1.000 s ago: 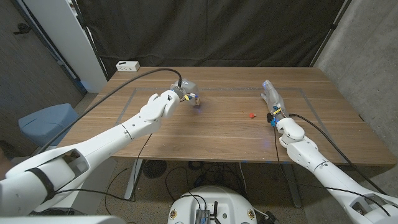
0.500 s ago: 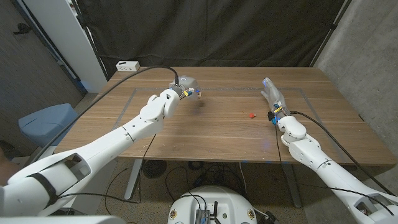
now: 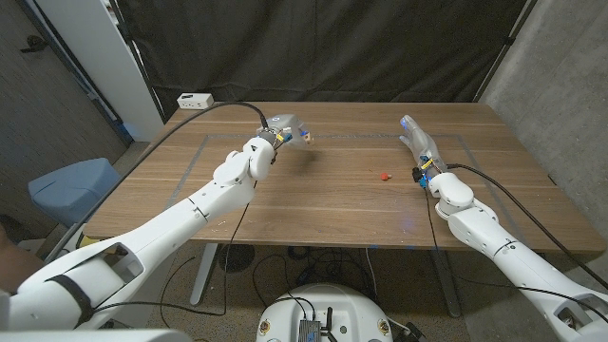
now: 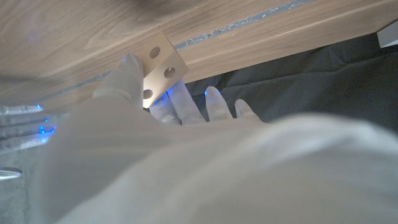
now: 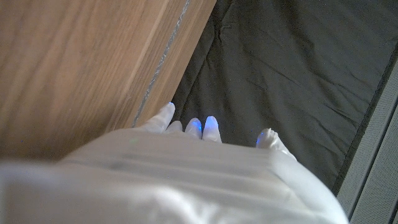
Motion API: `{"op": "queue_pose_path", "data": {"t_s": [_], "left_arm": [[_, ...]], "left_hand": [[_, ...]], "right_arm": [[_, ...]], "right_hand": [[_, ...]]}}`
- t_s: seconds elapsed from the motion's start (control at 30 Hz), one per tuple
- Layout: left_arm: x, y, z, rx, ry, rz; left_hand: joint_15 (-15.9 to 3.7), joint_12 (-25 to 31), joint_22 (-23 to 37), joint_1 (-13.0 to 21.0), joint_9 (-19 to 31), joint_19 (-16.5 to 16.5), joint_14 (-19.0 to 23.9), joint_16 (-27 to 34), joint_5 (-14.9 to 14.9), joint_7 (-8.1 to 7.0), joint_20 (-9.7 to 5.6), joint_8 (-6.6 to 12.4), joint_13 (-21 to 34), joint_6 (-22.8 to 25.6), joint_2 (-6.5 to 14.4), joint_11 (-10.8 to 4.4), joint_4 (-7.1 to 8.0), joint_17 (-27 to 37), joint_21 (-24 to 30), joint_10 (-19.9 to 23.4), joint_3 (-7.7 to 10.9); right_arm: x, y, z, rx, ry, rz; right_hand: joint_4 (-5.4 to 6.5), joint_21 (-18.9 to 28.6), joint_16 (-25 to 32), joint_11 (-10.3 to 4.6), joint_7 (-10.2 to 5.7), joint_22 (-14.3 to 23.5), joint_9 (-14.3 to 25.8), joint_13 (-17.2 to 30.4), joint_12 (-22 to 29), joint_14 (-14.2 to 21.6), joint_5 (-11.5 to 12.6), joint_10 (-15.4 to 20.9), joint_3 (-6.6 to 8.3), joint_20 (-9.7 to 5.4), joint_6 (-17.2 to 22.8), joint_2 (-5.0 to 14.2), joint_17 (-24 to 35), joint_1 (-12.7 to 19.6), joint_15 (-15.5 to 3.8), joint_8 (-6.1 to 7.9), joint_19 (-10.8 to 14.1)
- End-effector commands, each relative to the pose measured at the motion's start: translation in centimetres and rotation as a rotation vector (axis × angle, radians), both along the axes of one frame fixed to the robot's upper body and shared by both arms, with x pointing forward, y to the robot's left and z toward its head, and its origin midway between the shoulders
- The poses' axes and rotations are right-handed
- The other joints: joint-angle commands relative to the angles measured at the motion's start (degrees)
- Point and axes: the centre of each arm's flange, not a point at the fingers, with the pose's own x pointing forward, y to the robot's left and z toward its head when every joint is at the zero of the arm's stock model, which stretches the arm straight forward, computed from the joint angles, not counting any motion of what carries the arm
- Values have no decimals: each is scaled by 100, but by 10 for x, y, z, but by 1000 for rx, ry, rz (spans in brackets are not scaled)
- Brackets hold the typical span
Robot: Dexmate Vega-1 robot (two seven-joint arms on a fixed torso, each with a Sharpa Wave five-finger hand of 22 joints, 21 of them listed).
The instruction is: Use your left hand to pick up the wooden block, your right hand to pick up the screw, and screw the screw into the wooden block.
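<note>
block lifted, screw on the desk

the left hand [image 3: 283,129] grips the wooden block [image 4: 160,65] above the desk [image 3: 323,204]. the right hand [image 3: 419,145] holds nothing, fingers apart, near the red screw [image 3: 383,176] lying on the desk.

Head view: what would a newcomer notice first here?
The left hand holds the wooden block above the table's far left part; the block's holes show in the left wrist view. The small red screw lies on the table, beside the right hand, untouched.
</note>
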Motion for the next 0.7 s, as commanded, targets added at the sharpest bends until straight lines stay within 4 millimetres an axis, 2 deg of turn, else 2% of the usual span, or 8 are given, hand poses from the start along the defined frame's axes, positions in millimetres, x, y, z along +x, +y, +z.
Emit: {"op": "queue_pose_path", "data": {"t_s": [0.03, 0.43, 0.67, 0.7], "left_arm": [[1, 2, -4, -175, 20, -69], [2, 4, -5, -275, 13, -105], [3, 3, -6, -328, 16, -144], [3, 3, -7, -339, 18, -145]], "left_hand": [[-635, 13, 13, 58, 8, 17, 55, 1, -37, -13, 24, 7, 18, 70, 0, 1, 2, 25, -8, 70, -37], [-613, -2, 14, 54, 7, 26, 66, -2, -41, -15, 28, -8, 24, 84, 15, 2, 9, 28, -10, 79, -52], [-606, -25, 15, 51, 6, 22, 61, -13, -45, -15, 25, -48, 27, 36, 13, 3, 10, 29, -16, 71, -71], [-605, -33, 15, 48, 6, 19, 61, -14, -47, -15, 26, -52, 25, 34, 12, 3, 12, 30, -18, 64, -75]], "right_arm": [[-9, -6, 11, -110, -19, -37], [-14, -12, 19, -228, -41, -48], [-20, -17, 25, -286, -53, -66], [-21, -18, 25, -295, -54, -68]], "right_hand": [[-117, 51, 43, 15, -13, 13, 10, 15, 39, 87, -28, 115, 19, 24, 102, -48, 3, 134, -57, 36, 121], [-329, 70, 60, 82, 4, 11, 14, 23, 48, 230, -23, 249, 93, 21, 228, -113, -6, 346, -77, 63, 303], [-616, 64, 64, 86, -4, 9, 22, 31, 46, 347, 107, 347, 252, 1, 301, -139, -7, 699, -96, 79, 436], [-688, 56, 58, 95, -27, 8, 25, 33, 41, 362, 144, 359, 295, -7, 351, -149, -7, 796, -102, 93, 455]]}}
